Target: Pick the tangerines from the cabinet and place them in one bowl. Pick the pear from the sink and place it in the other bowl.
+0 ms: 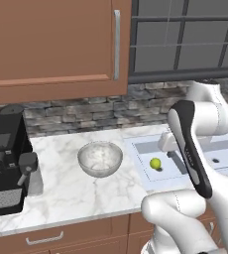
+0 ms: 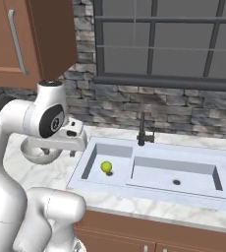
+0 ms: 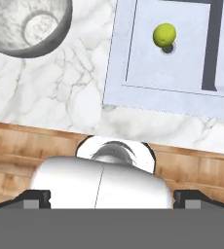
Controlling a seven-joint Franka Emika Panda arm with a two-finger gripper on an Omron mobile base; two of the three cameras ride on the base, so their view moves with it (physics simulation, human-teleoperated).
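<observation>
Gripper (image 3: pixel 112 198) spread wide; round yellow-green pear (image 3: pixel 164 35).

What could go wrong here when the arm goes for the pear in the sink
1. The pear is round and lies loose on the flat sink floor, so a nudge from the open gripper could roll it away.
2. It sits near the basin's left wall, so one finger might hit that wall while descending.

Base cams flank arm, both share sink (image 2: pixel 154 170); hand cam looks straight down at counter (image 3: pixel 55 102).
</observation>
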